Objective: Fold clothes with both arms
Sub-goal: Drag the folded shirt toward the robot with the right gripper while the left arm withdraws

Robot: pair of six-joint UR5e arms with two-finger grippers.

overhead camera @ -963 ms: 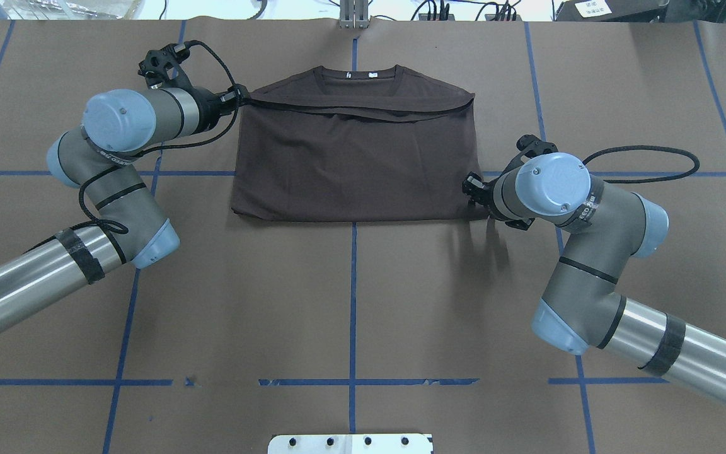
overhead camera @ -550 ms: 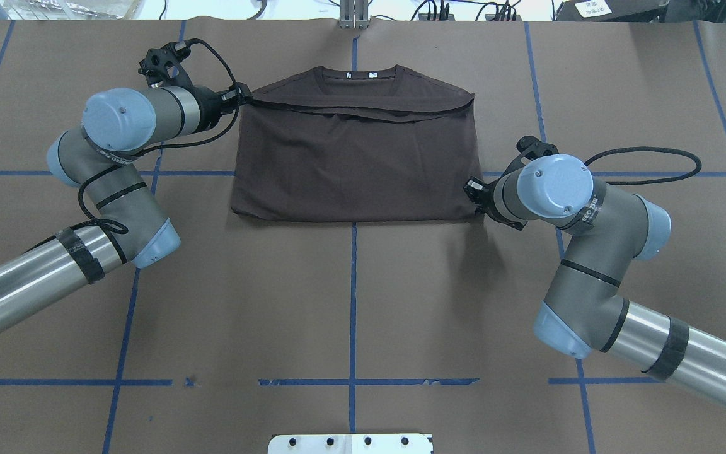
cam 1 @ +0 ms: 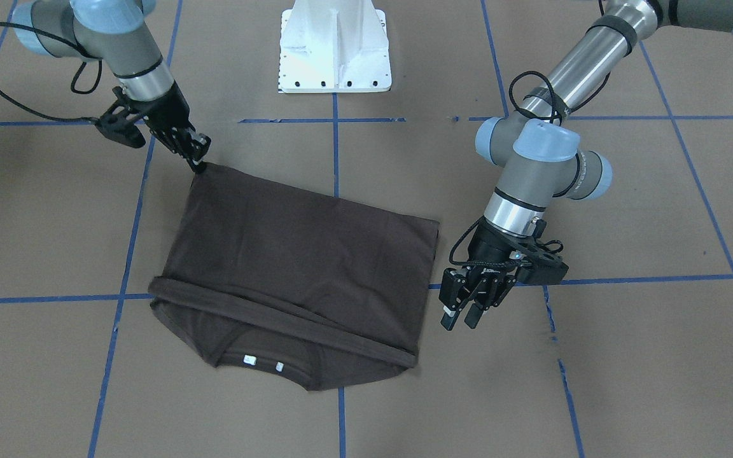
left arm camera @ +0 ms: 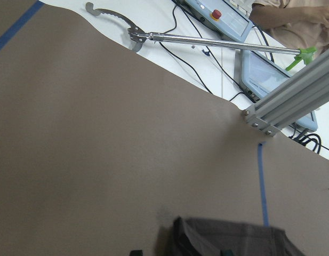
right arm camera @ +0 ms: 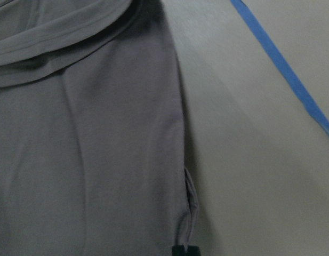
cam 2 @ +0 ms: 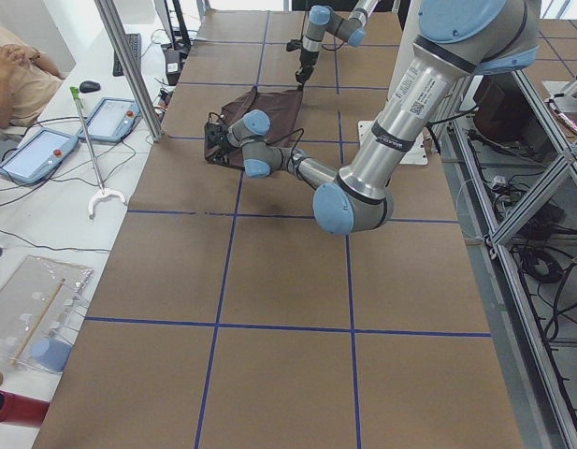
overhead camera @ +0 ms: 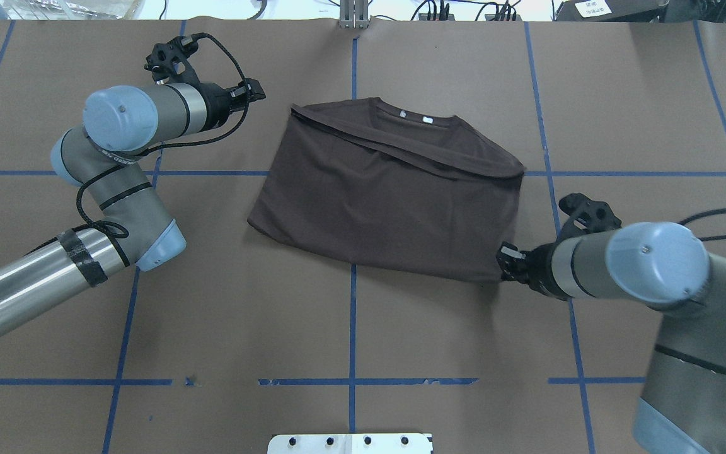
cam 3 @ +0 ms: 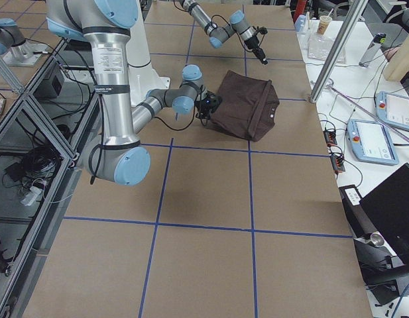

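T-shirt lay part-folded, askew; we saw the right gripper pinching its corner, likely to reposition it; the left gripper hung spread, empty.

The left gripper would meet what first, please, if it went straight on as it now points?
Probably the T-shirt's folded corner just ahead of the left gripper, or bare table beside it; depth unclear.

Two arms spread wide over the bench, one hand free and one pinching.
The left arm bends sharply at the elbow. Its hand angles downward with the fingers parted, gripping nothing. The right arm reaches in low from the side. Its hand tilts down, with the fingers closed on a corner of the T-shirt.
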